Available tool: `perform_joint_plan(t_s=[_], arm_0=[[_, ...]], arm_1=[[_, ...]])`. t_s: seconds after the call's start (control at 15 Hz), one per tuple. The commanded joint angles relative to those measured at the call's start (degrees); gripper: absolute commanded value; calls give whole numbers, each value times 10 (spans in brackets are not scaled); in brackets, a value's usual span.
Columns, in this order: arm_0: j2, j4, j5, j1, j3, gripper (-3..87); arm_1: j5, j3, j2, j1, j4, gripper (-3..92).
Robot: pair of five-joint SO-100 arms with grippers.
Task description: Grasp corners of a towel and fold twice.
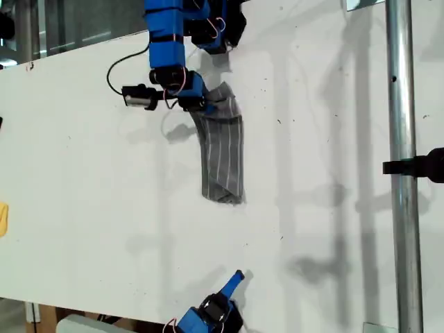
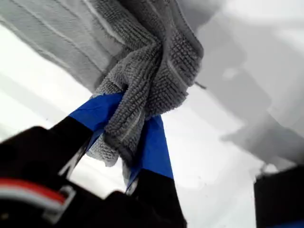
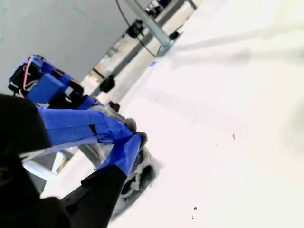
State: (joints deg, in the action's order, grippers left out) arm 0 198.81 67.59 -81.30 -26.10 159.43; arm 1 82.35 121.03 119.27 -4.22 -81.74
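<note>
The grey towel (image 1: 223, 159) with thin white stripes lies folded into a narrow strip on the white table (image 1: 83, 194), near the middle of the exterior view. My first gripper (image 1: 208, 105) is at the strip's far end, at the top of the exterior view. The first wrist view shows that gripper (image 2: 128, 118) shut on a gathered bunch of the towel (image 2: 156, 61); which corners are in it I cannot tell. My second gripper (image 1: 237, 277) sits at the bottom edge of the exterior view, apart from the towel. Its blue-taped fingers (image 3: 135, 137) are together and hold nothing.
A metal pole (image 1: 402, 166) with a black clamp (image 1: 420, 166) runs down the exterior view's right side. A small yellow object (image 1: 3, 218) shows at the exterior view's left edge. A black cable (image 1: 118, 66) loops beside the first arm.
</note>
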Motion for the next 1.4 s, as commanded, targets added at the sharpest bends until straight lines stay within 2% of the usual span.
perform_joint_plan(t_s=[0.0, 0.07, 0.27, 0.4, 0.53, 0.6, 0.67, 0.73, 0.8, 0.93, 1.0, 1.13, 1.2, 1.27, 1.33], arm_0=[[3, -10, 7, 2, -3, -23], [3, -10, 8, 4, 0, -23], [3, -14, 16, 12, -2, -23], [3, -15, 10, 8, -2, -23], [3, -18, 4, 4, 4, -23], [3, -19, 4, 3, 6, -23], [3, -22, 4, 3, 8, -23], [3, -23, 6, 5, 11, -23], [3, -24, 6, 7, 11, -23], [3, -29, 10, 9, 14, -23], [3, -31, 11, 11, 15, -23], [3, -32, 12, 9, 18, -23], [3, -29, 11, 11, 23, -23], [3, -34, 11, 16, 31, -23], [3, -36, 4, 25, 40, -23]], arm_1=[[67, -11, 237, 36, -185, -2], [68, -9, 256, 40, -169, -2], [-2, -60, 13, 31, 105, -2], [-23, -137, -147, 26, 176, -2], [-29, -157, -209, 21, 194, -2], [-31, -164, -225, 18, 202, 54], [-62, -165, -220, 12, 254, 206], [-85, -166, -198, 4, 308, 269], [-101, -171, -169, -11, 331, 219], [-158, -209, -101, -38, 337, 174], [-158, -207, -88, -54, 303, 174], [-129, -117, -14, -68, 262, 164], [-105, -36, 81, -64, 257, 25], [-64, 79, 210, -58, 245, -2], [-18, 178, 341, -45, 192, -3]])
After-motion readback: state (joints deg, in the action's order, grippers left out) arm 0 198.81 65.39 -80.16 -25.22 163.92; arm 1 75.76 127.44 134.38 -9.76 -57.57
